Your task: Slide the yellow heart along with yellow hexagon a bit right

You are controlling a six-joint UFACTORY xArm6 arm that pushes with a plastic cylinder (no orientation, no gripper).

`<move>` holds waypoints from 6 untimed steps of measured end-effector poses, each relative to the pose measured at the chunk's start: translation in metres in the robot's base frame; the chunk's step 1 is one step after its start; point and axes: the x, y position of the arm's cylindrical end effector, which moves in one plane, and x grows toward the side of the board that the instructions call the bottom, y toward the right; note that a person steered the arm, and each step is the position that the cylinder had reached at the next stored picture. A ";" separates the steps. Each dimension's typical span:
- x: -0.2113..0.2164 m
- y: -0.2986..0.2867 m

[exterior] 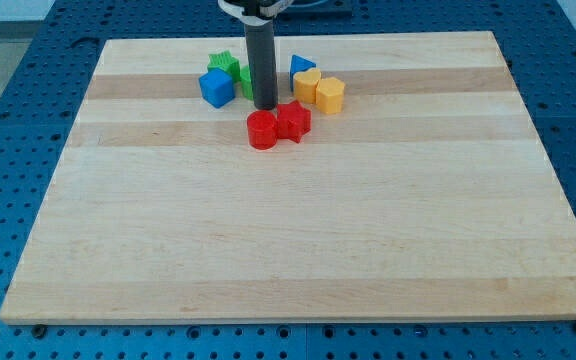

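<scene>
The yellow heart [331,95] and the yellow hexagon [307,86] sit touching near the view's top centre, the hexagon just right of the heart. My tip [265,105] stands on the board a little left of the yellow hexagon, apart from it, and just above the red blocks. The rod rises straight up from the tip and hides part of the green block behind it.
A red cylinder [262,130] and a red star [293,120] lie just below my tip. A blue cube [216,88] and a green star [225,66] sit to its left. A blue triangle [302,65] lies above the yellow heart. A wooden board [288,230] carries everything.
</scene>
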 end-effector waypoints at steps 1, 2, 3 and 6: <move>-0.022 0.000; -0.032 0.000; -0.031 0.003; -0.004 0.051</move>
